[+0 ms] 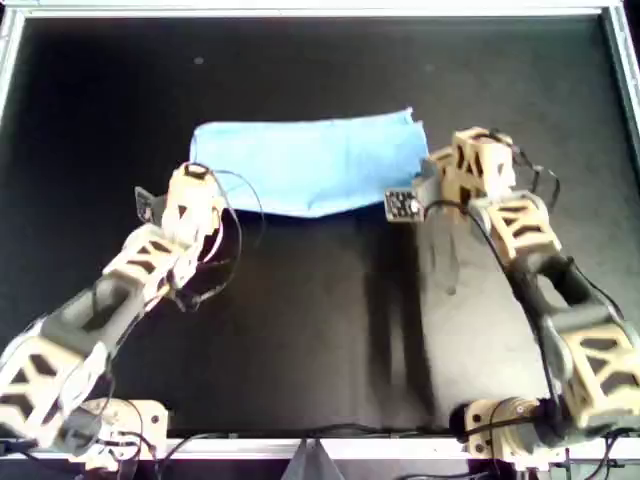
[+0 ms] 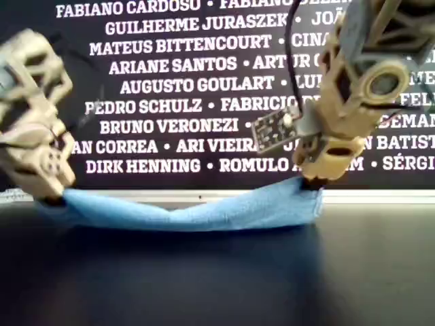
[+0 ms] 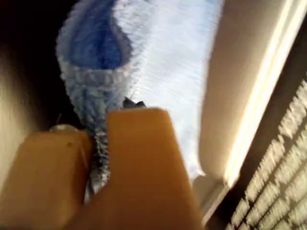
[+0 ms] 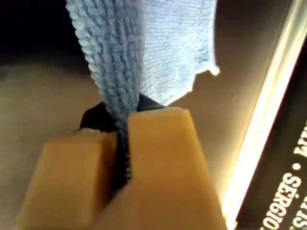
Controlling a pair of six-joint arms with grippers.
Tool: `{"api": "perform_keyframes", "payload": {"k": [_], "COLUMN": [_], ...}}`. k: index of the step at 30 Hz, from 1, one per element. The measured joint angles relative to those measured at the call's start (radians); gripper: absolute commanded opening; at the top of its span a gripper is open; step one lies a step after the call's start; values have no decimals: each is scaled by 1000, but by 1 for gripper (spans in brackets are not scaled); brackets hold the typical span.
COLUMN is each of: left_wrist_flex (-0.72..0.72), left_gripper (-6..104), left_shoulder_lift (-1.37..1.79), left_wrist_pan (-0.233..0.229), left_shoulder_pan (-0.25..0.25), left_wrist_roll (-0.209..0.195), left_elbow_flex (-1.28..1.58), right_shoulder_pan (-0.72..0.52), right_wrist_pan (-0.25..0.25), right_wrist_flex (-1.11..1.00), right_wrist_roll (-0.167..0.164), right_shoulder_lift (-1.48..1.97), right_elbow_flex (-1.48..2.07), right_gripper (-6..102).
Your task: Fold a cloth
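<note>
Both my fingers, left gripper [image 1: 190, 172] and right gripper [image 1: 432, 170], were pinched on the cloth [image 1: 315, 165] corners, which sagged soft and light mid-frame overhead.

Black table top [image 1: 300, 330] with a pale metal edge strip [image 1: 300, 12] running around it. The only thing lying on it is the light-blue cloth [image 1: 310, 165], spread out toward the far side in the overhead view, its middle sagging onto the surface.
</note>
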Motion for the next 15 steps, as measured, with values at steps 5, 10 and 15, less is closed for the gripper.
{"api": "perform_keyframes", "payload": {"k": [5, 10, 15], "left_wrist_flex": [0, 0, 0], "left_gripper": [-1, -1, -1], "left_shoulder_lift": [109, 150, 170], "left_wrist_pan": [0, 0, 2], "left_shoulder_pan": [-12, -14, -17], "left_wrist_roll": [0, 0, 0], "left_elbow_flex": [92, 184, 247], "right_shoulder_pan": [11, 8, 8], "right_wrist_pan": [0, 0, -11], "right_wrist_flex": [0, 0, 0], "right_wrist_roll": [-3, -6, -6], "right_shoulder_lift": [117, 209, 284], "right_elbow_flex": [141, 259, 345], "right_gripper": [-1, -1, -1]}}
